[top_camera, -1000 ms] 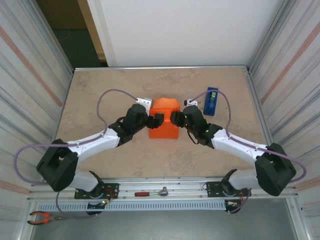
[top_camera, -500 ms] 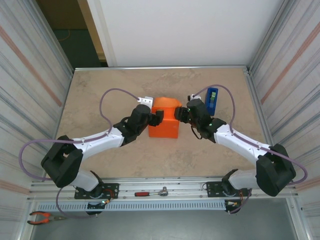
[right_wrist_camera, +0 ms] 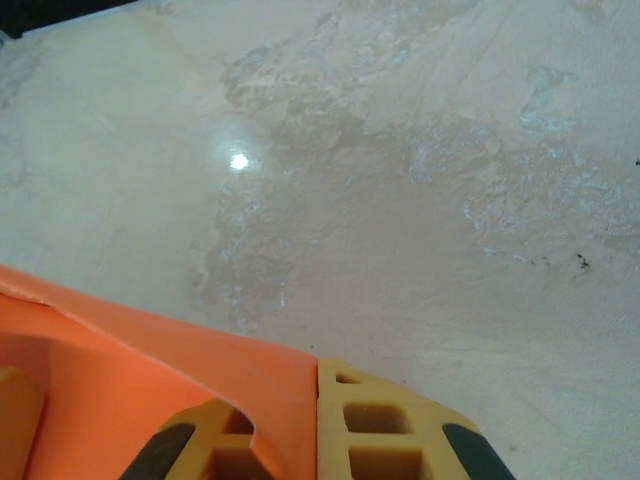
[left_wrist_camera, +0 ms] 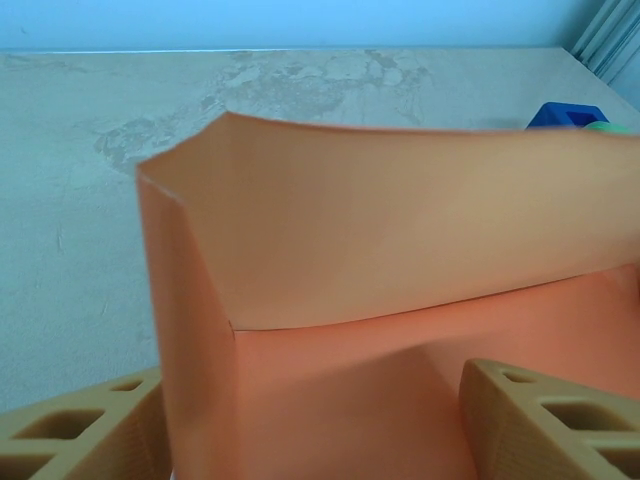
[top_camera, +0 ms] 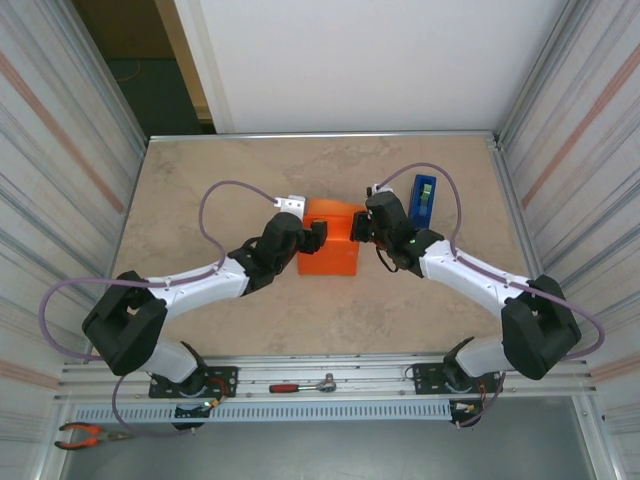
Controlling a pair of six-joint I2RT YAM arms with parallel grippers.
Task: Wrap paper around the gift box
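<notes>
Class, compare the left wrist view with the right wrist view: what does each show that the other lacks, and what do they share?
Left wrist: a blue tape dispenser, and the left fingers apart either side of upright folded paper. Right wrist: the right fingers pinched shut on a paper edge. Both: orange paper, marbled table.

Left arm reaches from its base at 7 o'clock, forearm low, wrist aimed toward 2 o'clock. Left gripper has its jaws spread apart. Right arm runs from 5 o'clock, forearm angled toward 10 o'clock. Right gripper has its jaws pressed together, pinching an edge of the paper. The grippers face each other near table centre.
</notes>
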